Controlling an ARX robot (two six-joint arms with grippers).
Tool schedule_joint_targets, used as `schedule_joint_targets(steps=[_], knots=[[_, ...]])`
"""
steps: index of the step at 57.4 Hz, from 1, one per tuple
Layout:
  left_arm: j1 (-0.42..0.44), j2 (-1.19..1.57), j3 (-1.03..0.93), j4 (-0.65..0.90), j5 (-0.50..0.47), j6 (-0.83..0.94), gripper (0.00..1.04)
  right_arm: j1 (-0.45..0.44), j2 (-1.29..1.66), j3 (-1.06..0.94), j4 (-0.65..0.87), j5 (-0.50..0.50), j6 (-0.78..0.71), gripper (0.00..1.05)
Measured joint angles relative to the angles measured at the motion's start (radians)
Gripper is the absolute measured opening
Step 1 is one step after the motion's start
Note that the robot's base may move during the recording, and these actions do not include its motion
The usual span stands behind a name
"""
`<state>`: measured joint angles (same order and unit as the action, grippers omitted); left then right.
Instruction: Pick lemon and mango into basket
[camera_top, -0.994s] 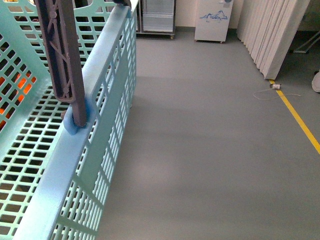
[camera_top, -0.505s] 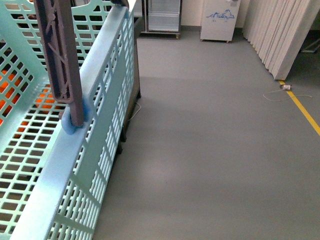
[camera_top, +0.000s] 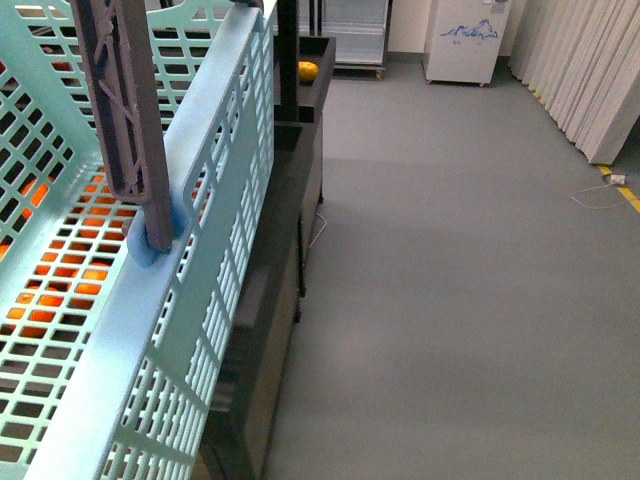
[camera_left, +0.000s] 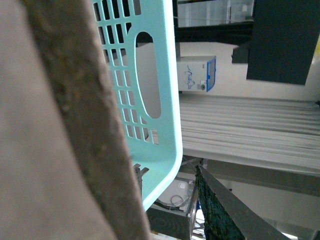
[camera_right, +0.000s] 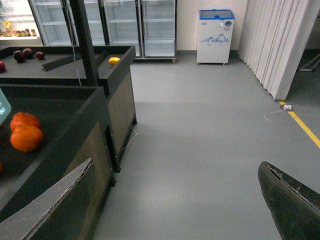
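Note:
The turquoise basket (camera_top: 215, 190) fills the left of the front view, held up close to the camera, with its brown-grey handle (camera_top: 125, 110) upright. My left gripper (camera_left: 170, 210) is shut on the basket (camera_left: 150, 75); one dark finger (camera_left: 222, 210) shows beside its rim. My right gripper (camera_right: 175, 200) is open and empty over the grey floor. A small yellow fruit (camera_right: 114, 60) lies in the far bin of the dark stand and also shows in the front view (camera_top: 307, 69); I cannot tell whether it is a lemon or a mango.
A dark display stand (camera_right: 107, 95) runs along the left, with orange fruits (camera_right: 25, 132) in its near bin and dark-red fruits (camera_right: 22, 54) further back. Glass-door fridges (camera_right: 125, 25), a white chest freezer (camera_right: 214, 35) and a yellow floor line (camera_right: 305, 130) lie beyond.
The view has swung left: the dark stand and the yellow fruit have come into sight beside the basket. More orange fruit shows through the basket's slots. The basket keeps its place.

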<state>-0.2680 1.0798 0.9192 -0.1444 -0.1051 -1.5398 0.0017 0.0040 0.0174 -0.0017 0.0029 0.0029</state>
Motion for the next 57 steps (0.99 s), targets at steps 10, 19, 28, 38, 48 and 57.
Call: schedule_joint_targets(steps=[10,19,28,38,48,57], knots=[[0.0,0.0,0.0,0.0,0.0,0.0,0.3,0.0,0.0,0.0,0.0,-0.003,0.0,0.96],[0.0,0.0,0.0,0.0,0.0,-0.001,0.3,0.0,0.0,0.0,0.0,-0.003,0.0,0.96],[0.0,0.0,0.0,0.0,-0.001,0.0,0.3,0.0,0.0,0.0,0.0,-0.002,0.0,0.96],[0.0,0.0,0.0,0.0,0.0,-0.001,0.3,0.0,-0.001,0.0,0.0,-0.002,0.0,0.96],[-0.001,0.0,0.002,0.0,0.004,-0.001,0.3,0.0,-0.001,0.0,0.001,0.0,0.0,0.96],[0.003,-0.005,-0.001,-0.001,-0.014,0.011,0.3,0.0,-0.003,0.0,0.001,-0.004,0.0,0.96]])
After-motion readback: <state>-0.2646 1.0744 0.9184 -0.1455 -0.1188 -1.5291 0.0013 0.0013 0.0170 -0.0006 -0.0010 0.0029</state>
